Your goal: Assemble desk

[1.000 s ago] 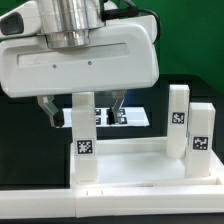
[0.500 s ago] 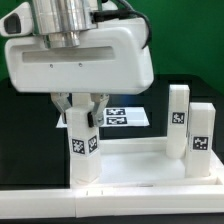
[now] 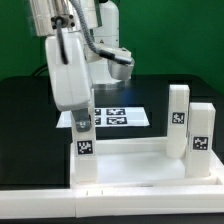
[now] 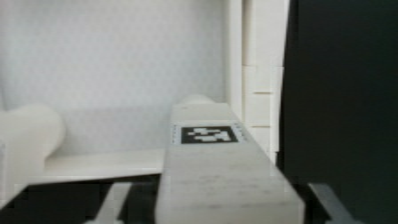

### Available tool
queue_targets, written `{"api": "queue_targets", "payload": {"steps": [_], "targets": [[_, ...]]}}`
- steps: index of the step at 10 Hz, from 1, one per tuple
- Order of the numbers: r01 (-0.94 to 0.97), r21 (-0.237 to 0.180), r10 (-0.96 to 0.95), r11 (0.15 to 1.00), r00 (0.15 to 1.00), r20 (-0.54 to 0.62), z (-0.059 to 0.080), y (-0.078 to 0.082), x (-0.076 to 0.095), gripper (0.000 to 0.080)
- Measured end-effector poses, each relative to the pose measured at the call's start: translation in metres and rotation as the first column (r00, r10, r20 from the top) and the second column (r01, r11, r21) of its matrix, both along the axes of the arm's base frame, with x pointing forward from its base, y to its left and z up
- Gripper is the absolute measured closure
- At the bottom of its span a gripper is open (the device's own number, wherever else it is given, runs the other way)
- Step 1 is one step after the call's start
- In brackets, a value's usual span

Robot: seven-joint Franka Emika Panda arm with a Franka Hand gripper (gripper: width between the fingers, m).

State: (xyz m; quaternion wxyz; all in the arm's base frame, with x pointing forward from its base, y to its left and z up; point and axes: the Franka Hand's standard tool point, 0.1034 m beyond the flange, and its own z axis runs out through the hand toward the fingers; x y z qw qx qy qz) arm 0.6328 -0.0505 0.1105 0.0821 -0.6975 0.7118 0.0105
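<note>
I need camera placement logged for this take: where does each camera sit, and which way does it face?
Exterior view: off the arm, low, facing the white plastic desk top with four upright legs, one mostly hidden; the white robot arm and its gripper show.
Wrist view: on the wrist, looking along the fingers at the clasped tagged white blocky leg.
Shared: that leg and the desk top.

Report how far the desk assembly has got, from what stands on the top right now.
Done: two legs stand upright on the exterior view's right of the desk top. In hand: the gripper is shut on the upright leg at the exterior view's left. Whether it is seated cannot be told. A fourth leg stands behind the held one.
</note>
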Motion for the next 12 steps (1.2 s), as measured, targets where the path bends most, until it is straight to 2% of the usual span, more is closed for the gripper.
{"api": "queue_targets", "payload": {"steps": [3, 4, 5, 6, 7, 8, 9, 10, 11, 12], "targets": [[-0.043, -0.006, 0.043, 0.999, 0.999, 0.003, -0.0006, 0.0003, -0.0003, 0.0501], [-0.25, -0.029, 0.25, 0.968, 0.968, 0.025, -0.0002, -0.0001, -0.0004, 0.0312], [-0.467, -0.056, 0.47, 0.882, 0.882, 0.046, 0.0011, -0.0012, 0.0001, 0.0312], [-0.561, -0.072, 0.565, 0.825, 0.823, 0.055, 0.0008, -0.0015, 0.0001, 0.019], [-0.576, -0.075, 0.58, 0.814, 0.812, 0.055, 0.0005, -0.0012, -0.0001, 0.0156], [-0.623, -0.085, 0.628, 0.778, 0.776, 0.057, 0.0005, -0.0016, -0.0001, 0.0156], [-0.687, -0.1, 0.693, 0.72, 0.718, 0.06, 0.0005, -0.002, -0.0002, 0.0156], [-0.794, -0.134, 0.804, 0.593, 0.593, 0.049, 0.0016, -0.0024, 0.0011, 0.0151], [-0.896, -0.173, 0.912, 0.409, 0.41, 0.029, 0.004, -0.0008, 0.0042, 0.015], [-0.93, -0.185, 0.947, 0.319, 0.32, 0.023, 0.0043, 0.0001, 0.0046, 0.015]]}}
